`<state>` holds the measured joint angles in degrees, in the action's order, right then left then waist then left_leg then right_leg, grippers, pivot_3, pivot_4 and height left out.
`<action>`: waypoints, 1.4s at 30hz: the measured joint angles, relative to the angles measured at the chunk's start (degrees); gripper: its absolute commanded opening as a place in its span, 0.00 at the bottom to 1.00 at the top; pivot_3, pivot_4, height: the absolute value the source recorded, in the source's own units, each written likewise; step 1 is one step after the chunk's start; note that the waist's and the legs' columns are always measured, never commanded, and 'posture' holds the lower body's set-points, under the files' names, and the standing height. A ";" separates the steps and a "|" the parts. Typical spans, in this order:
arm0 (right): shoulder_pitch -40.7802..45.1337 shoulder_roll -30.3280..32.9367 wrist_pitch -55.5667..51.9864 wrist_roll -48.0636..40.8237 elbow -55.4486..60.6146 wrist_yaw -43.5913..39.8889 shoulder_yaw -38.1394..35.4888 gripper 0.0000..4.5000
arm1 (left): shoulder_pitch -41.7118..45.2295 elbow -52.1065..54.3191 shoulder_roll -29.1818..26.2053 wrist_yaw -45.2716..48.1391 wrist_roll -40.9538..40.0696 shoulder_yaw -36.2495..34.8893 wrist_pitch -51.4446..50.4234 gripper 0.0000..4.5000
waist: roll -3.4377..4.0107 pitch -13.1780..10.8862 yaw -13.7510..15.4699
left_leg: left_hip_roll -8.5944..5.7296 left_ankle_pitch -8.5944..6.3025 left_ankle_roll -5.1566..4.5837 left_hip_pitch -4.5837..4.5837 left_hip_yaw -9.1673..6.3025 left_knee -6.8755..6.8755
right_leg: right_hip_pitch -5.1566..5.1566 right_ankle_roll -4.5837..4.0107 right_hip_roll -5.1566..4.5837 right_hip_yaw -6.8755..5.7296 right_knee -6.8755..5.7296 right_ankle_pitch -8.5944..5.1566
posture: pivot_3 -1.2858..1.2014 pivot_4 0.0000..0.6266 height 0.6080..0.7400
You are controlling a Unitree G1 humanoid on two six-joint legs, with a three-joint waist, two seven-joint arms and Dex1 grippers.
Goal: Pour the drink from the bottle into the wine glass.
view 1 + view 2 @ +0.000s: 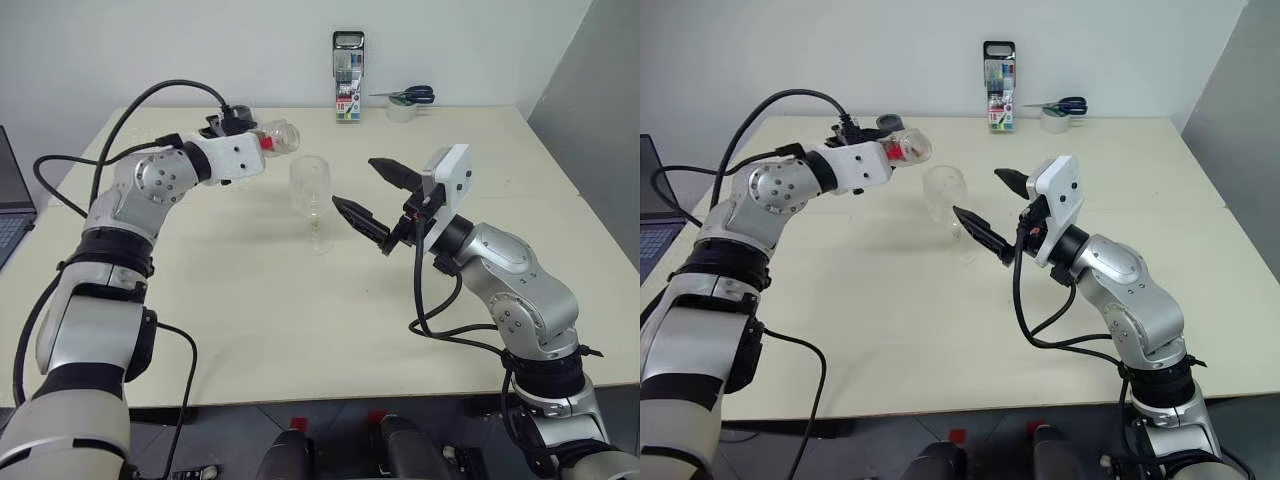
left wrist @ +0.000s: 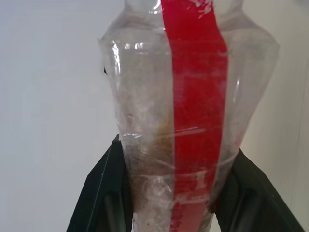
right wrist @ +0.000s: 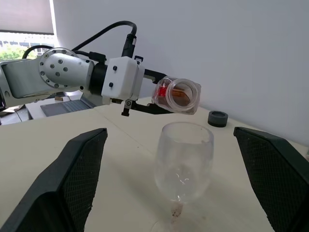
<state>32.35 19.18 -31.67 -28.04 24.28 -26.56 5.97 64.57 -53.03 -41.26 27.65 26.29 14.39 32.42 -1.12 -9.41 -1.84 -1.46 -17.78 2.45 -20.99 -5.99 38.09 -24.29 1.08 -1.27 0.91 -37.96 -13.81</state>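
A clear stemmed wine glass (image 1: 311, 194) stands upright in the middle of the pale table (image 1: 300, 330). Far behind the wine glass, by the wall, a tall pack of markers with a black handle (image 1: 348, 76) stands up. Next to it lie blue-handled scissors on a roll of tape (image 1: 405, 103). A small dark ring (image 3: 217, 118) sits on the table behind the glass.

The left gripper (image 3: 152, 92) is clenched on the small clear plastic bottle with a red stripe (image 1: 277, 138). The bottle lies tipped on its side, just above and to the left of the glass rim. A little brown drink (image 3: 180, 93) sits inside it.

The right gripper (image 1: 369, 193) has its fingers spread wide and holds nothing. It is just to the right of the glass, not touching it.
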 measured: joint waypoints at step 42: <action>-3.64 -0.76 2.60 2.80 -0.77 -1.14 -0.19 1.00 | 8.60 -5.94 -1.74 -12.11 15.40 8.81 8.17 0.38 | 0.00 0.00 -0.02 | -0.13 -0.04 -0.08 0.00 0.26 0.03 | -0.03 0.00 0.01 0.03 -0.06 0.00 | 0.52 0.24 1.00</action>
<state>28.71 18.42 -29.08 -25.24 23.51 -27.70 5.77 73.16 -58.97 -43.00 15.55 41.69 23.21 40.59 -1.12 -9.41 -1.86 -1.59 -17.82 2.37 -20.99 -5.73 38.13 -24.31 1.08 -1.26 0.94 -38.02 -13.81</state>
